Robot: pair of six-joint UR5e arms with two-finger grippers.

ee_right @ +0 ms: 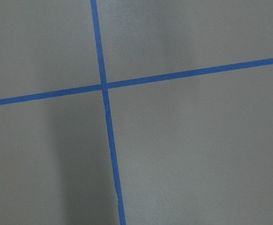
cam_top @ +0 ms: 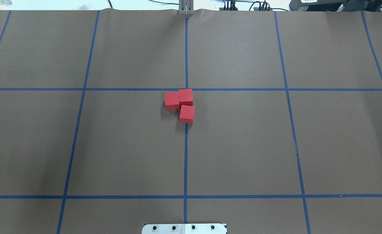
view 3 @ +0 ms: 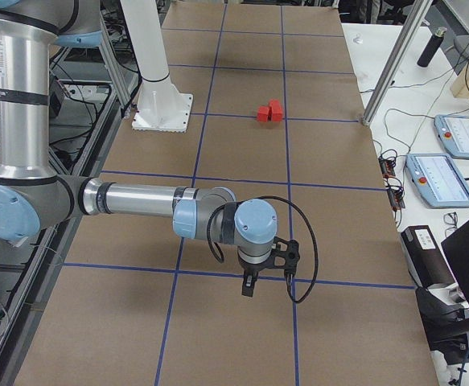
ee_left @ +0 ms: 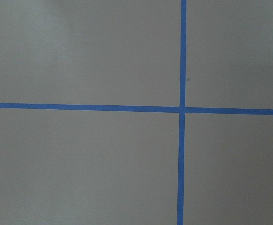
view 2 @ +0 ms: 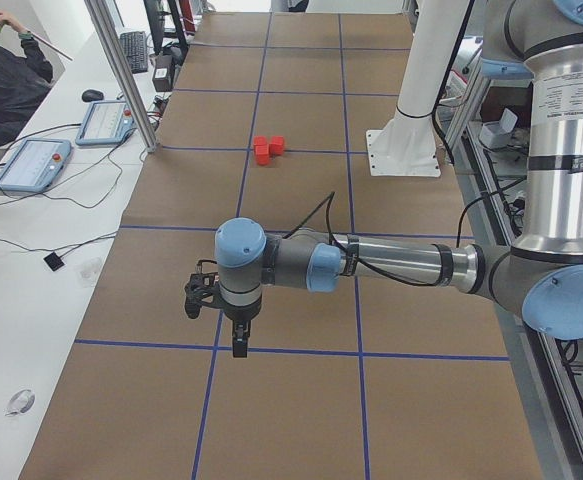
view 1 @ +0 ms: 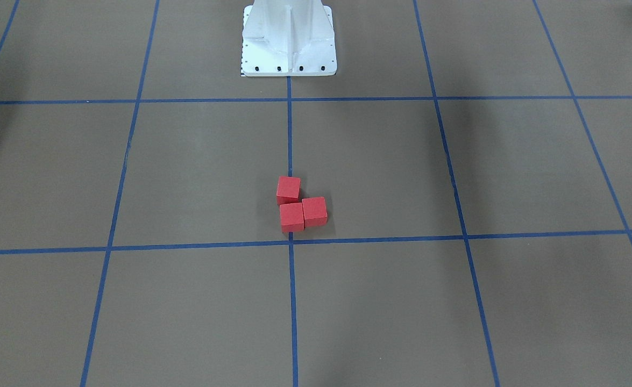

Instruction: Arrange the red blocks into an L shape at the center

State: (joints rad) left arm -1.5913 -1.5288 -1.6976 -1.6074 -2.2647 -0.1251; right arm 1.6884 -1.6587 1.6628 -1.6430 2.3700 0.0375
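Work surface: a flat, matte brown paper sheet, ruled into large squares by blue tape lines.

The red blocks were three small matte cubes with plain faces and crisp edges. They lay together in an L on the sheet.
- The corner block sat over the middle tape line, its far edge at the cross line, just on the robot's side of the center.
- The side block touched the corner block on the robot's left and was set a little nearer the robot.
- The near block lay against the corner block's robot-side face. It was slightly twisted, shifted a little to the robot's right, and straddled the middle line.

The white base was smooth painted metal, flaring down to a flat flange that carried a row of black bolts.

The left arm and right arm were grey metal tubes with pale blue joint caps.
- The left gripper hung above the sheet, well apart from the blocks and touching nothing.
- The right gripper hung likewise at the opposite end of the table.
- Both showed only in the side views, so it could not be told whether their fingers were spread or closed.

Each wrist camera showed only brown sheet and a tape crossing.
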